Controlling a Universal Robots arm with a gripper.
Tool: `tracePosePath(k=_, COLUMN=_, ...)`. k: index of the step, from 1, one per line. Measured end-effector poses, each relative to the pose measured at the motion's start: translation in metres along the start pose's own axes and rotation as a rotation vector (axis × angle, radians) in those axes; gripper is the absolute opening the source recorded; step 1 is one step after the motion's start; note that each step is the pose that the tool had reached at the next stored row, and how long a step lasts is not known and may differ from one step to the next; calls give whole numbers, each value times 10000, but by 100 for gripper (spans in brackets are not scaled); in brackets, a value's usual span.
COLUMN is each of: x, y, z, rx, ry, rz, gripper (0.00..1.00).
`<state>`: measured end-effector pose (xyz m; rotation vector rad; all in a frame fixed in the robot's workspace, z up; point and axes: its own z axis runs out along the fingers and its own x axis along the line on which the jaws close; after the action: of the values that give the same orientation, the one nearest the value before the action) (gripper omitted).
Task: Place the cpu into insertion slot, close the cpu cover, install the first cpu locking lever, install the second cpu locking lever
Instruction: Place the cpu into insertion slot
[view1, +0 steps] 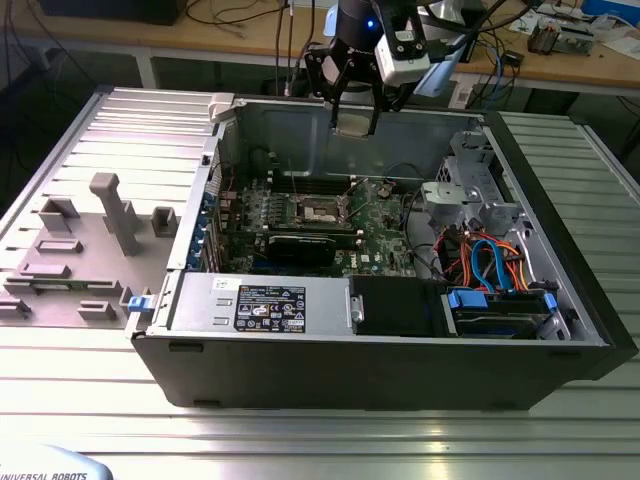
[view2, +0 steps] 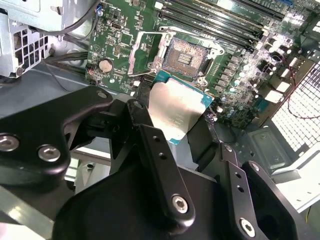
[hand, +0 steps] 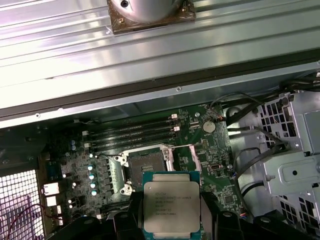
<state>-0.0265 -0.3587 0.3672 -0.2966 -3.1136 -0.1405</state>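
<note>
The open computer case (view1: 560, 330) on the counter (view1: 300, 430) holds a green motherboard (view1: 385, 235), cables (view1: 485, 262) and a power supply (view1: 260, 302). Its square socket (hand: 145, 170) lies bare below the jaws, which pinch the chip (hand: 171, 207) by two opposite edges. The chip's top is silvery-grey, rimmed in green.

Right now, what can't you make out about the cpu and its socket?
- cpu: underside faces away in both wrist views; part sits behind the end effector in the second wrist view.
- insertion slot: one corner is behind the cpu in the first wrist view; contacts too small.
</note>
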Motion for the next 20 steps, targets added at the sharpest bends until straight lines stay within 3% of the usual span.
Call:
tracePosePath(k=6, x=0, y=0, z=1, rx=-4, ry=-12, rz=139, gripper=54)
tracePosePath(k=13, x=0, y=0, z=5, rx=-26, ry=-122, rz=1380, gripper=54)
tracePosePath(k=20, x=0, y=0, z=5, rx=-28, ry=-130, rz=1476, gripper=54)
